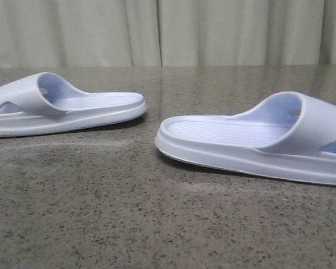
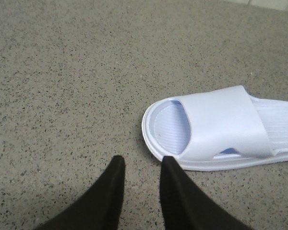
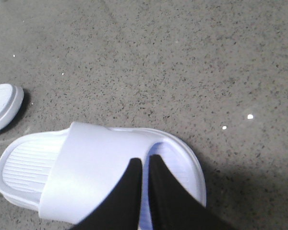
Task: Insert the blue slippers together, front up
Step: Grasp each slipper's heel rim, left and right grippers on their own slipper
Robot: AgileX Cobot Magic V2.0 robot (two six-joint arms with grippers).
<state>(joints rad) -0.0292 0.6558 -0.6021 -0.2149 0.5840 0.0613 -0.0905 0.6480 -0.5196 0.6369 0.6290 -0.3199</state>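
Well, ribbed foam slippers (image 1: 157,129), speckled stone table (image 1: 129,224)

Speckled grey stone counter (image 1: 129,224), glossy with faint reflections near its far edge, pale cream curtain (image 1: 168,31) in vertical folds hanging behind it

The speckled grey stone table (image 1: 157,224) carries two blue slippers (image 1: 61,106) (image 1: 257,140), well apart, soles down.

Soft, even light, sharp focus
Glare sheens the tabletop (image 1: 173,84) at upper centre; specular dots sparkle mid-right in the right wrist view, a dark shadow lower right.
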